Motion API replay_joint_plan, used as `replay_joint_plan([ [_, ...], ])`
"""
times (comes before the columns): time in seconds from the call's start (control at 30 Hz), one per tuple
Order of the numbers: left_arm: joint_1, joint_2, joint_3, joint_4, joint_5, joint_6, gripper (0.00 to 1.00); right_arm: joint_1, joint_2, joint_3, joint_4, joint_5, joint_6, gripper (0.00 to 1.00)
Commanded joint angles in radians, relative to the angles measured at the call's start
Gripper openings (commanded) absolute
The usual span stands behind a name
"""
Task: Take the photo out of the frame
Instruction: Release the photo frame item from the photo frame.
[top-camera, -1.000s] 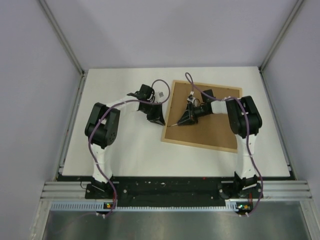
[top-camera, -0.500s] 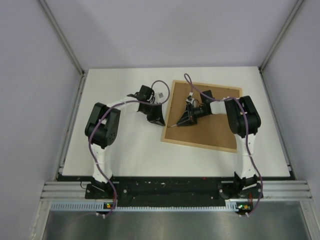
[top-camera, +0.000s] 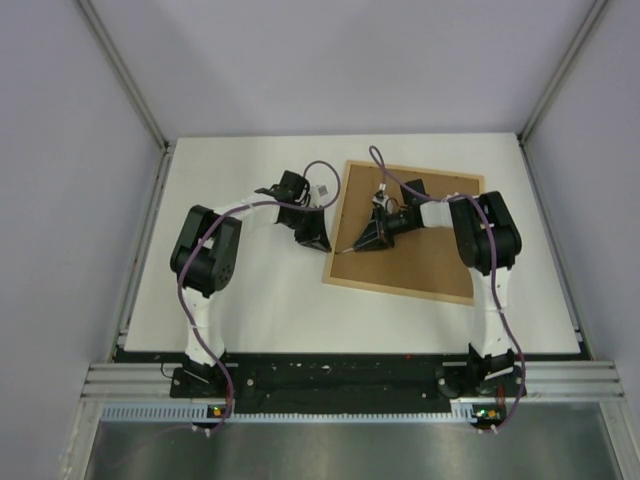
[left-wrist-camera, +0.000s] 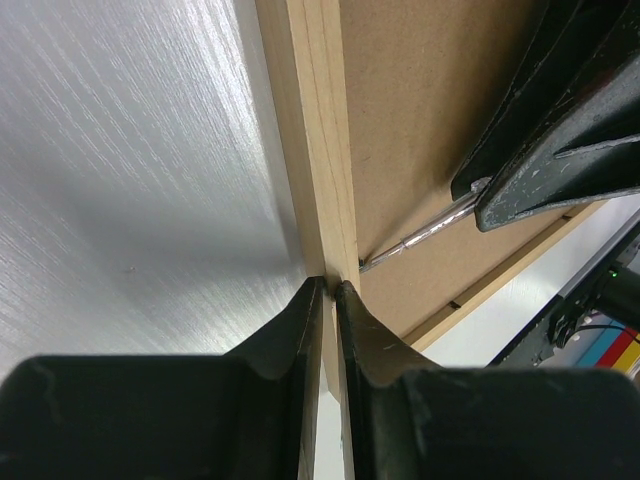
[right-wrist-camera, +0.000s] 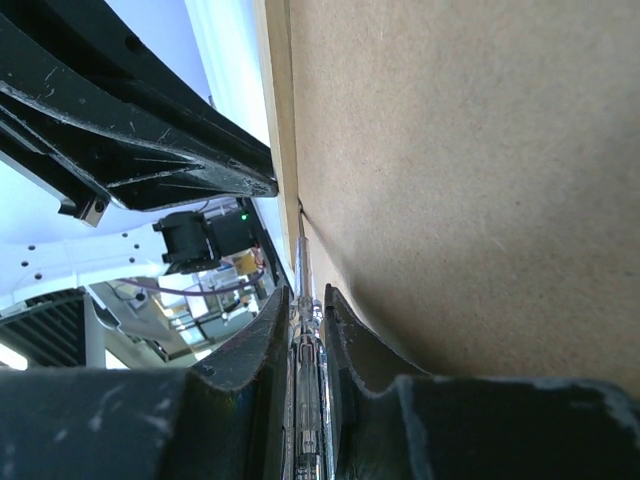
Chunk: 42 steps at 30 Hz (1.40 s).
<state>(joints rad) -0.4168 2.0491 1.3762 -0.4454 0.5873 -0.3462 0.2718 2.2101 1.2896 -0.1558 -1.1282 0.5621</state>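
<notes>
The frame (top-camera: 398, 290) lies face down at the table's right middle, with its plain brown backing board (top-camera: 432, 258) facing up. The photo is hidden under the board. My left gripper (top-camera: 318, 243) is shut, its fingertips resting against the frame's left rail (left-wrist-camera: 315, 150). My right gripper (top-camera: 366, 242) is shut on a thin metal tool (right-wrist-camera: 303, 300). The tool's tip (left-wrist-camera: 420, 235) rests in the seam between the board (right-wrist-camera: 470, 180) and the left rail (right-wrist-camera: 278, 120), close to the left fingers (right-wrist-camera: 130, 130).
The white table (top-camera: 250, 300) is enclosed by grey walls with metal corner posts (top-camera: 120, 70). A black strip and a metal rail (top-camera: 340, 378) run along the near edge at the arm bases.
My right gripper has stayed in place with the tool. The left gripper and the frame have not visibly moved.
</notes>
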Motion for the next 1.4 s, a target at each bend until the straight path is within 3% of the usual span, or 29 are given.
replay_joint_plan([
  [0.0, -0.03, 0.014, -0.008, 0.028, 0.032, -0.01, 0.15, -0.013, 0.037, 0.023, 0.058, 0.041, 0.028, 0.0],
  [0.37, -0.042, 0.023, -0.003, 0.024, 0.023, -0.014, 0.15, -0.019, 0.066, 0.051, 0.055, 0.054, 0.035, 0.0],
  [1.1, -0.04, 0.017, 0.003, 0.014, 0.008, -0.013, 0.14, -0.072, -0.052, 0.028, -0.093, 0.059, -0.087, 0.0],
  [1.37, -0.042, 0.019, 0.006, 0.017, 0.008, -0.019, 0.14, -0.045, -0.01, 0.047, -0.08, 0.071, -0.08, 0.0],
])
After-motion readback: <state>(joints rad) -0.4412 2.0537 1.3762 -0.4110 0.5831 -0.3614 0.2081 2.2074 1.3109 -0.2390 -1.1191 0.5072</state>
